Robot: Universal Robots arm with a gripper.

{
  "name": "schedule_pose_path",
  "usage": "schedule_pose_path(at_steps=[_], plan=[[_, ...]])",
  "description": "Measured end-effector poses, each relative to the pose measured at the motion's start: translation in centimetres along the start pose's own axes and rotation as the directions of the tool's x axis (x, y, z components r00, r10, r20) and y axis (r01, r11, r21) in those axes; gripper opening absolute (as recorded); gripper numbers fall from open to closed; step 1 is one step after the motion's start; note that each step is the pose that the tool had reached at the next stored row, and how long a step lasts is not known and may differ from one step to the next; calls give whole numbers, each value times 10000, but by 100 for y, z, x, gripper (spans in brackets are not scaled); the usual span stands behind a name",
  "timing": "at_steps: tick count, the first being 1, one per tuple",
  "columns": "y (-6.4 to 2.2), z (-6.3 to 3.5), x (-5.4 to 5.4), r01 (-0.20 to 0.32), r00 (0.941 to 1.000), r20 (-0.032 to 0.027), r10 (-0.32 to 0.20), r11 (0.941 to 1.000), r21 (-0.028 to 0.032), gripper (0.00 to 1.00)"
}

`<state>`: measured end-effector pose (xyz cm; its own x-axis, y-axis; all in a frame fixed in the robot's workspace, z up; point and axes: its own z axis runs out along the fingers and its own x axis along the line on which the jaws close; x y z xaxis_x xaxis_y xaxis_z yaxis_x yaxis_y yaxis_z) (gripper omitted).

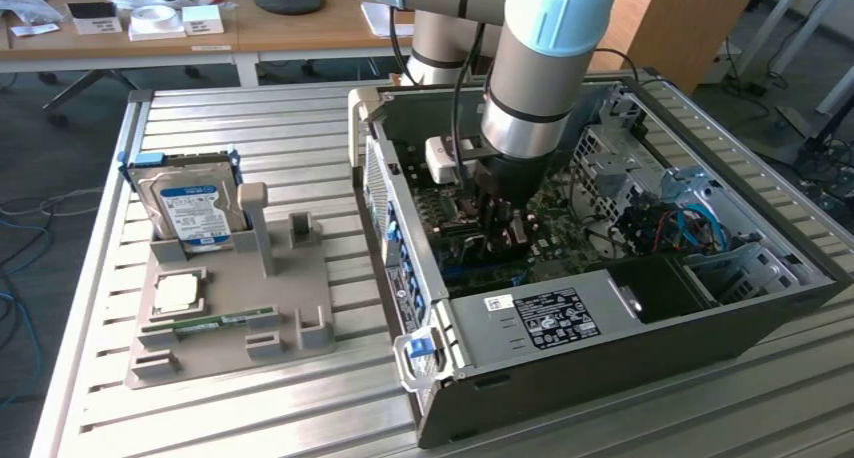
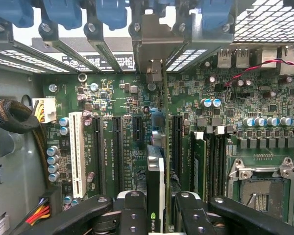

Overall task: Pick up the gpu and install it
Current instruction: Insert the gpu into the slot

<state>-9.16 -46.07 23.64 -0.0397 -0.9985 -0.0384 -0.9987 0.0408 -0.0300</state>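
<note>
In the wrist view the gpu (image 2: 156, 176) is seen edge-on, a thin card with a green logo near my fingers. Its silver end bracket (image 2: 152, 46) reaches the case's rear slot openings. My gripper (image 2: 156, 218) is shut on the card, one black finger (image 2: 132, 210) on each side. The card stands upright over the green motherboard (image 2: 112, 98), between two black expansion slots (image 2: 116, 152). Whether its edge sits in a slot is hidden. In the exterior view the gripper (image 1: 501, 218) reaches down into the open computer case (image 1: 601, 348).
A white slot (image 2: 78, 152), memory sticks (image 2: 198, 161) and the CPU socket (image 2: 259, 183) flank the card. Cables (image 2: 12, 117) lie at the case wall. Outside the case, a grey fixture (image 1: 300, 278) holds a hard drive (image 1: 194, 208), a CPU (image 1: 178, 293) and a memory stick (image 1: 214, 323).
</note>
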Motion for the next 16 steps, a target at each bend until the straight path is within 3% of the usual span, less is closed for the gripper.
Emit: schedule_pose_path(at_steps=[16], plan=[[13, 27, 3, -1, 10000, -10, 1, 10000, 14, 27]])
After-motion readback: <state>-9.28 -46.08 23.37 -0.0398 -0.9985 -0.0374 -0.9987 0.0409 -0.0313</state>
